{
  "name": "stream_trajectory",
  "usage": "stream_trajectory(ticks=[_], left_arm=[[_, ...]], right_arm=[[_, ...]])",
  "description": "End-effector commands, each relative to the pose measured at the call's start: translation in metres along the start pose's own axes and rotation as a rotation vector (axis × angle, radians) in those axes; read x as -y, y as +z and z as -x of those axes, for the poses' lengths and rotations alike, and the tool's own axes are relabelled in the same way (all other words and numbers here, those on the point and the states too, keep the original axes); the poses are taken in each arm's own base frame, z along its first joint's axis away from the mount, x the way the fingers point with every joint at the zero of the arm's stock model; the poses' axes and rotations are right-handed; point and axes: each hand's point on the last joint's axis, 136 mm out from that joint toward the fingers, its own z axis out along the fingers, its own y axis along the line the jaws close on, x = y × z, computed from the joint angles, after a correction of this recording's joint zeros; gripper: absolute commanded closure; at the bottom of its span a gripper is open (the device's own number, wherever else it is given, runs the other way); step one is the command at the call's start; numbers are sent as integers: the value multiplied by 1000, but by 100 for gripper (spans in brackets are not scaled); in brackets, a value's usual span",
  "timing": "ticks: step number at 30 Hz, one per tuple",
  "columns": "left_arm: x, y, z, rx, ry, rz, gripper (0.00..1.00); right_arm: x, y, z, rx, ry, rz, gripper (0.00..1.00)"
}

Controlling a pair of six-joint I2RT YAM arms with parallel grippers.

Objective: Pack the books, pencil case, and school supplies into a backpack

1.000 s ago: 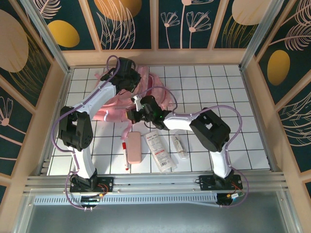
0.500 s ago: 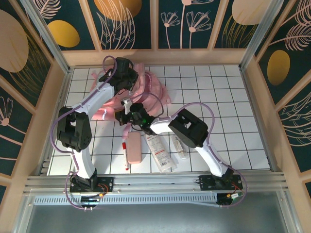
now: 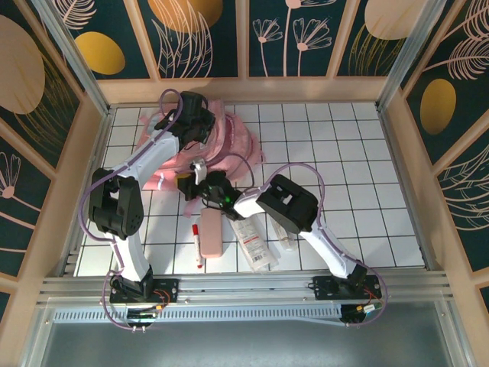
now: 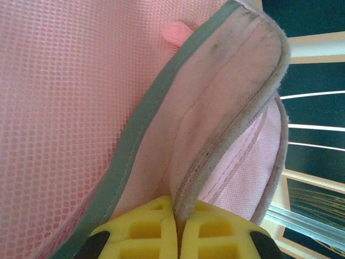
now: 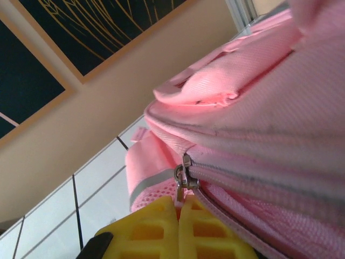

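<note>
We judge the main risk to be the zipper pull [image 5: 182, 179] slipping from the right gripper [image 5: 179, 209], which pinches only its tip. The backpack [image 3: 241, 141] could also drag if the left gripper [image 4: 178, 213], clenched on its padded edge, loses hold. The left arm reaches over the backpack's far side. The right arm folds tightly at its near side. The pencil case [image 3: 212, 232] lies just beside the backpack, unpacked.

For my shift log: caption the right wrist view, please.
Right arm's yellow fingers pinch the zipper pull of the pink backpack.
</note>
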Motion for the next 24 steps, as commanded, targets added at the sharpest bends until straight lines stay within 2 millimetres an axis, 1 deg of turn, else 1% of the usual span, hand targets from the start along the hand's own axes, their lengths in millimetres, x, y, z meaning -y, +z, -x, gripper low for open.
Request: stream_trajectory(ticks=[1,4,6,9,10,11,13,15,17,18,20,22,24], left_arm=[[84,-42,-4,-18,-45,-305,100],[84,-43,-8,-22,-38,-303,100],[83,-43,-13,-29,-37,-301,100],[85,-43,-16,-36,-30,-301,100],[86,-44,-16,-35,-31,-304,100],[86,-46,-15,-30,-29,-309,100],[91,-51,-11,-12,-11,-334,100],[99,-59,-6,17,42,-353,100],[100,-63,-1,40,91,-347,100],[98,-64,2,44,105,-344,100],[88,-60,5,33,112,-332,100],[79,-53,3,-1,133,-338,100],[66,-43,-2,-38,165,-324,100]], right_arm=[[-62,-3,8,58,-34,155,100],[-60,7,-6,5,-50,153,100],[-55,16,-22,-48,-54,142,100],[-54,20,-39,-93,-75,129,100],[-56,19,-41,-100,-83,141,99],[-60,17,-40,-106,-90,155,94],[-66,11,-30,-91,-113,160,86],[-72,-3,-14,-66,-148,163,78],[-75,-19,3,-46,-171,159,69],[-75,-28,12,-37,-177,145,67],[-78,-47,27,-28,-202,116,62],[-79,-70,37,-14,-231,84,56],[-76,-95,48,0,-216,54,55]])
